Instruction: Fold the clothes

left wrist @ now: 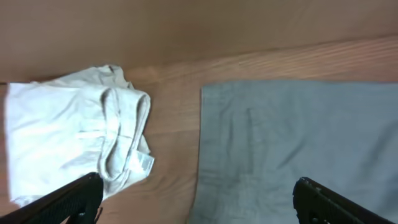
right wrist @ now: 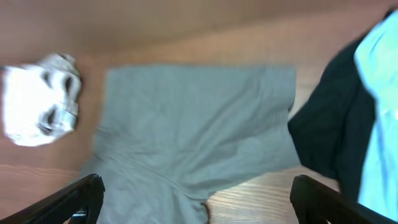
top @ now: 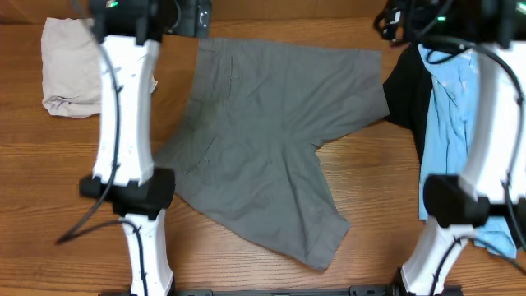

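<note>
Grey shorts (top: 263,140) lie spread flat on the wooden table, waistband at the left side, one leg toward the front. They also show in the left wrist view (left wrist: 298,143) and the right wrist view (right wrist: 193,130). A folded cream garment (top: 70,66) lies at the far left, seen also in the left wrist view (left wrist: 68,143). A black garment (top: 409,94) and a light blue shirt (top: 456,123) lie piled at the right. My left gripper (left wrist: 196,202) is open and empty above the shorts' left edge. My right gripper (right wrist: 199,202) is open and empty, held high.
The two white arms rise from bases at the table's front edge (top: 263,288), left (top: 123,123) and right (top: 485,148). The right arm covers part of the blue shirt. Bare wood (top: 49,189) lies at the front left.
</note>
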Robot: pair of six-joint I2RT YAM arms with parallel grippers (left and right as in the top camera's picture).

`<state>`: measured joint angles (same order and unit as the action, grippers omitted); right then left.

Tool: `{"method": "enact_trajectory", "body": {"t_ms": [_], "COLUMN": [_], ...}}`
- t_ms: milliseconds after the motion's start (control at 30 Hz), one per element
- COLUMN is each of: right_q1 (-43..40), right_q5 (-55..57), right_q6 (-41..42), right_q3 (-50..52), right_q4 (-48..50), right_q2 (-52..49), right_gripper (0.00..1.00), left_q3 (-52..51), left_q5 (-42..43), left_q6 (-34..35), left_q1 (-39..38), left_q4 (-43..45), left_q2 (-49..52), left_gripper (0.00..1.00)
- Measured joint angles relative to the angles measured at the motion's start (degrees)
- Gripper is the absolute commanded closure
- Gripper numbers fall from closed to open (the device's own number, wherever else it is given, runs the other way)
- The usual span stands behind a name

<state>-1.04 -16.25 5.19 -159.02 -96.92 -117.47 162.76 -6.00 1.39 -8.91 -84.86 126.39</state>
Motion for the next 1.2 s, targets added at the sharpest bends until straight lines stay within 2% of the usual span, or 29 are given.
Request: {"method": "enact_trajectory", "body": {"t_ms": [267, 433, 567, 667, 800, 867, 933, 967, 1000, 1200], "right_q1": [1.3, 3.7, 4.1, 4.1, 4.1, 4.1, 4.1, 4.1, 4.1, 4.3], "right_q5": [0.0, -0.1, 0.2, 1.6, 2.6, 2.5, 0.5, -0.6, -2.4, -11.3], "right_q6": [4.6, 7.2, 10.0, 13.6, 19.3, 20.8, 22.4, 22.8, 23.3, 24.3], "right_q3": [0.3, 11.8, 27.7, 44.0, 67.1, 74.8, 87.2, 89.9, 95.2, 113.2], "right_q4": [-0.1, -0.1, -0.2, -0.2, 1.0, 2.2, 7.0, 9.4, 14.6, 27.1], "right_q2": [15.0, 26.2, 35.6, 42.2, 47.0, 47.6, 48.5, 48.7, 49.9, 49.9], "right_gripper": [0.0, 0.0, 0.0, 0.0, 0.0, 0.02, 0.06, 0.07, 0.07, 0.09], "left_q3": [0.4, 0.1, 0.0, -0.4, -1.5, -1.8, -3.0, -3.4, -4.0, -7.8], "left_q5": [1.6, 4.2, 5.4, 5.6, 5.3, 5.3, 5.3, 5.3, 5.3, 5.3], "left_q6": [0.0, 0.0, 0.0, 0.0, 0.0, 0.0, 0.0, 0.0, 0.0, 0.0], "left_q1": [0.0, 0.0, 0.0, 0.0, 0.0, 0.0, 0.0, 0.0, 0.0, 0.0], "left_q4": [-11.2, -11.8, -11.8, -11.8, -11.8, -11.8, -11.8, -11.5, -11.1, -9.6], "left_q2": [-6.3, -7.0, -7.4, -7.6, -7.7, -7.7, -7.8, -7.8, -7.8, -7.8], "left_gripper": [0.0, 0.0, 0.0, 0.0, 0.0, 0.0, 0.0, 0.0, 0.0, 0.0]}}
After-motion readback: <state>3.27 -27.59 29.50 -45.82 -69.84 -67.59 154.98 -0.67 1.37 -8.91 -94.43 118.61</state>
